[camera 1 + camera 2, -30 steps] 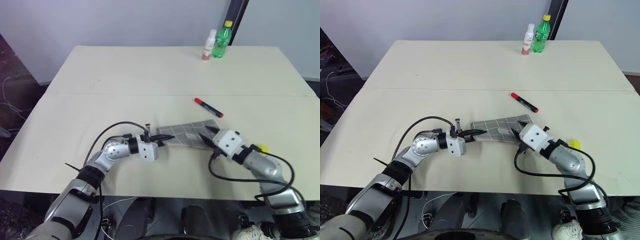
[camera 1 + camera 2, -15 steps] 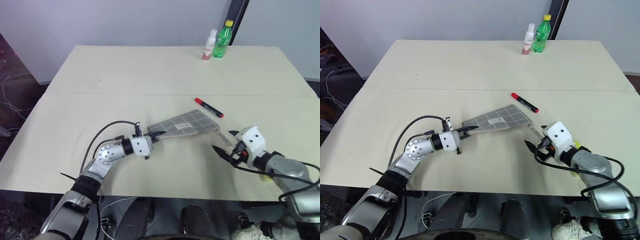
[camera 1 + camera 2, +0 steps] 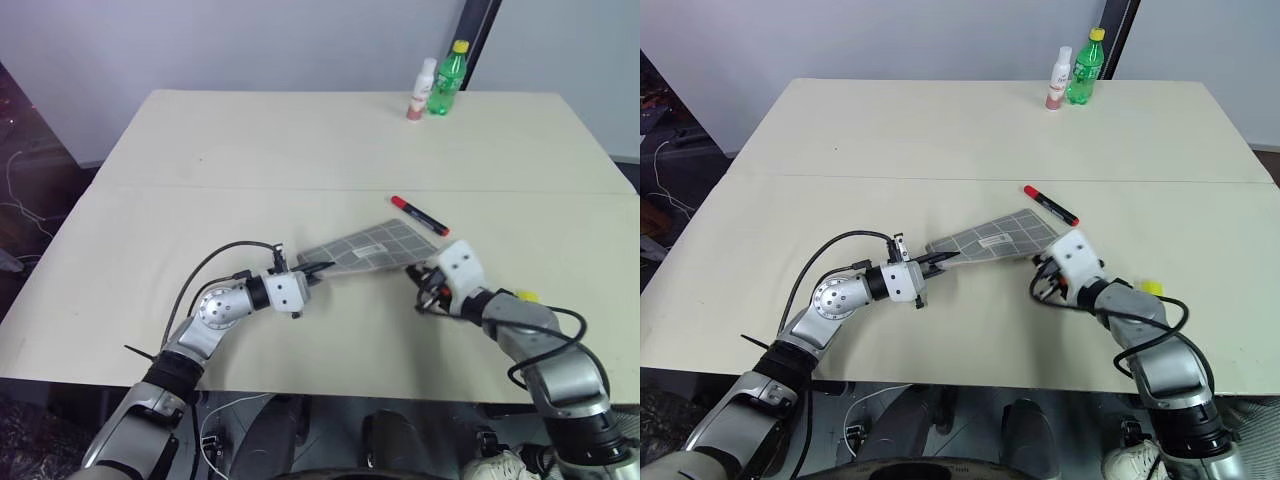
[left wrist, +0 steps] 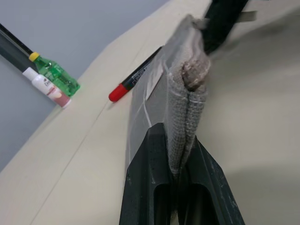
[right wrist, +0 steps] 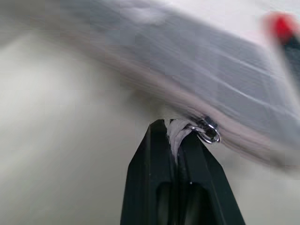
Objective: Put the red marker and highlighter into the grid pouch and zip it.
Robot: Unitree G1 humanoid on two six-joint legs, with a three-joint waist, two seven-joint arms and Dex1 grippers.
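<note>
Head view, step: holding the grid pouch [image 3: 368, 246] at both ends, apparently about to unzip; red marker [image 3: 418, 215] lying just beyond it, highlighter [image 3: 524, 296] partly hidden beside the right arm.
Head view, next: likely drawing the zipper tab along the pouch.
Left wrist view: left gripper [image 4: 180, 176] clamping the pouch's end fold.
Right wrist view: right gripper [image 5: 174, 133] pinching the zipper tab [image 5: 207, 132], jaws closed.
</note>
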